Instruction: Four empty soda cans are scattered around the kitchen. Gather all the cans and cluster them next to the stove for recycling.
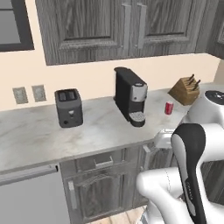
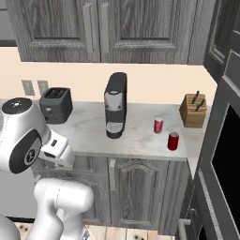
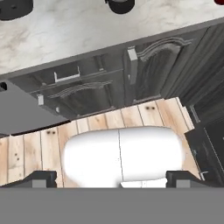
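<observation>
Two red cans (image 2: 158, 125) (image 2: 173, 141) face you on the bench (image 2: 140, 136) near the knife block (image 2: 193, 110); jaws gape wide, holding nothing.

Two soda cans (image 2: 158, 125) stand on the counter (image 2: 140, 136); between coffee machine (image 2: 115, 105) and knife block (image 2: 193, 110).

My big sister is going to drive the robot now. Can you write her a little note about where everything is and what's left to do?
End effector: open, holding nothing, pointing down at the plank floor in front of the cabinets.
Two soda cans stand on the marble counter: one right of the coffee machine, another nearer the front edge, left of the knife block.
Done: no can picked up here.
Left: grab these cans, find the others, cluster all by the stove.
</observation>
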Motion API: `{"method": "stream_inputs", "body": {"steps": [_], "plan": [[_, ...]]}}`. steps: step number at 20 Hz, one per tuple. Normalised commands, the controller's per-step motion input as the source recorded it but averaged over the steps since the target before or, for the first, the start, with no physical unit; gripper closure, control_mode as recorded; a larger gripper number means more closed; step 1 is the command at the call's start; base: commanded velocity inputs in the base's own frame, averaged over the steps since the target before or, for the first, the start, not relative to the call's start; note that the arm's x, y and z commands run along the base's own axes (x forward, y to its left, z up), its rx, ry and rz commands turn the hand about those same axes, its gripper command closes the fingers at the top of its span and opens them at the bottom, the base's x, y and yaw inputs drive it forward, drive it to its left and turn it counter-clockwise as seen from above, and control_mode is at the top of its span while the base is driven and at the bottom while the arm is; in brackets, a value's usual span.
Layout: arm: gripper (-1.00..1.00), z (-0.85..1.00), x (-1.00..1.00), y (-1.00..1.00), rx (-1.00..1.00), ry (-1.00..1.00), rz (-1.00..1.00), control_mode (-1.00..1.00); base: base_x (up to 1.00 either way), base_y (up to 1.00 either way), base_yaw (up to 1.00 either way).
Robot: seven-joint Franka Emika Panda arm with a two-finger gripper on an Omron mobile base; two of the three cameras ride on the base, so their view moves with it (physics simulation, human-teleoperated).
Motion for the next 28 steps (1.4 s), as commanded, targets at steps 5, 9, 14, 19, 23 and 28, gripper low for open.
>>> {"method": "stream_inputs", "body": {"steps": [5, 9, 14, 19, 23, 28], "plan": [[-1.0, 0.0, 0.0, 0.0, 0.0, 0.0, 0.0, 1.0, 0.28, -0.51, -0.3], [-1.0, 0.0, 0.0, 0.0, 0.0, 0.0, 0.0, 1.0, 0.39, -0.35, -0.31], [-1.0, 0.0, 0.0, 0.0, 0.0, 0.0, 0.0, 1.0, 0.56, -0.03, -0.27], [-1.0, 0.0, 0.0, 0.0, 0.0, 0.0, 0.0, 1.0, 0.28, -0.27, -0.24], [-1.0, 0.0, 0.0, 0.0, 0.0, 0.0, 0.0, 1.0, 0.02, -0.34, -0.18], [-1.0, 0.0, 0.0, 0.0, 0.0, 0.0, 0.0, 1.0, 0.17, -0.12, -0.13]]}}
